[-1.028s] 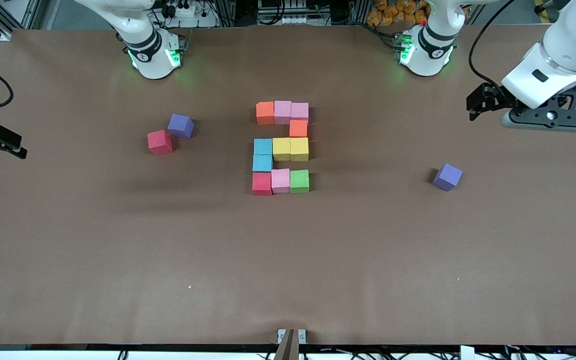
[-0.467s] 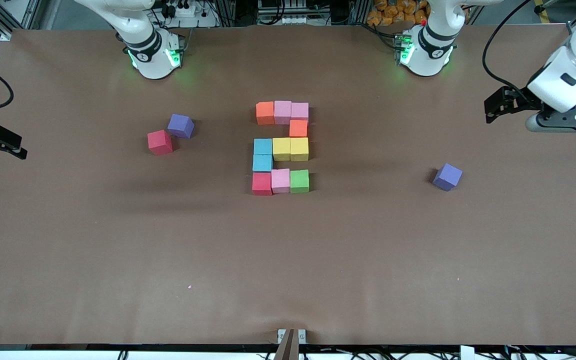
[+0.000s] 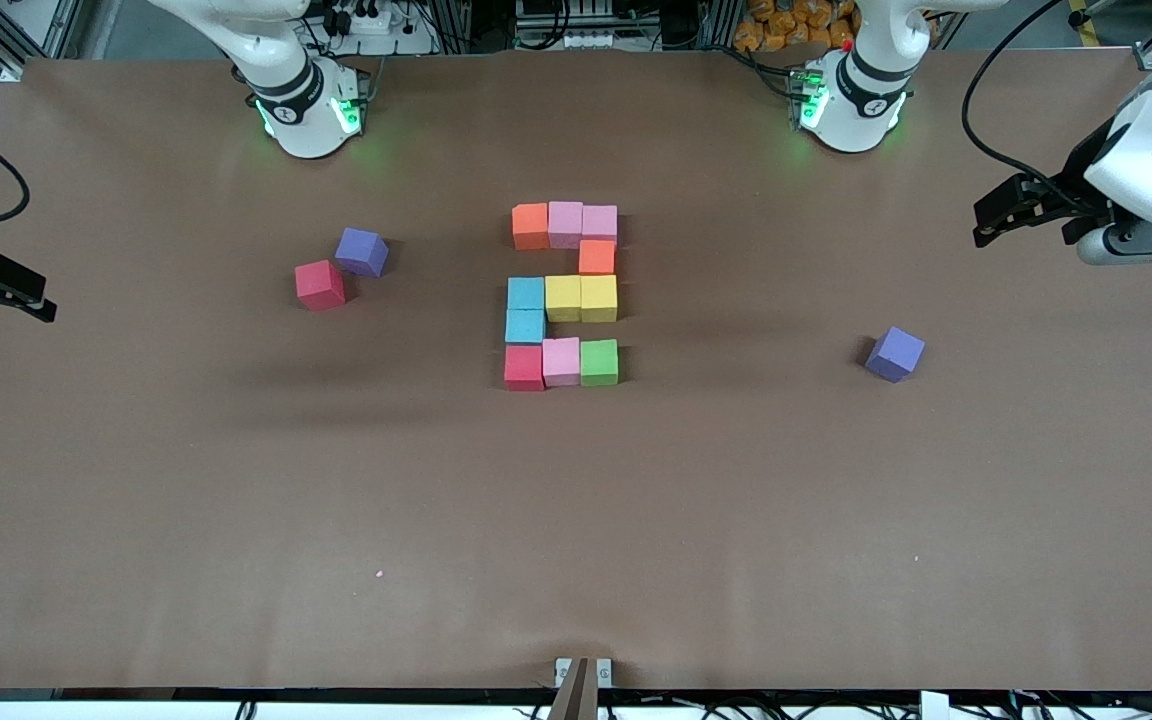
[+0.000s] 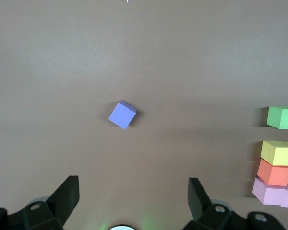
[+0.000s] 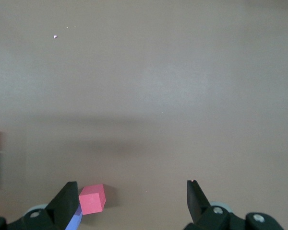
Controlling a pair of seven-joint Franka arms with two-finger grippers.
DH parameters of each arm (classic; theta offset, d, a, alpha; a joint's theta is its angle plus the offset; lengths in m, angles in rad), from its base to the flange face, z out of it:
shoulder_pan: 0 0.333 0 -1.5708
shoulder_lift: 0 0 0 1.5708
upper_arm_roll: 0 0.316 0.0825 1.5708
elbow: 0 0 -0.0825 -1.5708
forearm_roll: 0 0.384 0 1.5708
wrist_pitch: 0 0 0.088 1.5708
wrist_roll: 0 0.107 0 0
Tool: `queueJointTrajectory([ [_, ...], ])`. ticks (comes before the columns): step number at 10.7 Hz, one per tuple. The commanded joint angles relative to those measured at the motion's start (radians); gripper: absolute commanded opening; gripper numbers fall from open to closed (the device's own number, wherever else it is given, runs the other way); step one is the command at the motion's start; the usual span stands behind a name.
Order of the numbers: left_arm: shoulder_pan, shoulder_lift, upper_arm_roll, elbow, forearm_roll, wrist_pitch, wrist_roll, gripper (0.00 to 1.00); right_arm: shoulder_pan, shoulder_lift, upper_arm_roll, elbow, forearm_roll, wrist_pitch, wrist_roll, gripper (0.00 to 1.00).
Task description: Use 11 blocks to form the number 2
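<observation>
Number 2 (image 3: 563, 296) stands complete at the middle of the table (image 3: 636, 520), three cubes wide, five tall, blocks (image 3: 581, 298) touching one another. Row farthest from the front camera: orange, pink, pink. Next row: one orange cube at the left arm's end of the figure. Middle row: light blue, yellow, yellow. Fourth row: one light blue cube at the right arm's end. Nearest row: red, pink, green. Loose cubes: a spare red cube (image 3: 320, 285) toward the right arm's end of the table, with a purple cube (image 3: 362, 251) just beside it at one corner and slightly farther from the front camera; a second purple cube (image 3: 895, 353) sits alone toward the left arm's end, well apart from the figure, turned at an angle. Left gripper (image 4: 133, 202) hangs in the air over the table edge at the left arm's end, fingers spread wide, nothing between them; its wrist view shows the lone purple cube (image 4: 122, 115) and the green, yellow, orange and pink cubes at the figure's edge. Right gripper (image 5: 132, 201) is over the table edge at the right arm's end, fingers likewise wide and empty; the spare red cube (image 5: 92, 199) shows beside one finger.
</observation>
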Motion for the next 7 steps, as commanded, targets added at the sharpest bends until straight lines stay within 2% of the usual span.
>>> queueJointTrajectory([
  [1,-0.017,-0.005,0.015,0.018,-0.009,-0.008,-0.011,1.00,-0.006,0.013,0.004,0.024,0.012,-0.004,0.014,1.00],
  [7,-0.019,-0.002,0.015,0.029,-0.002,-0.008,-0.002,1.00,-0.006,0.016,0.004,0.024,0.012,-0.004,0.014,1.00],
])
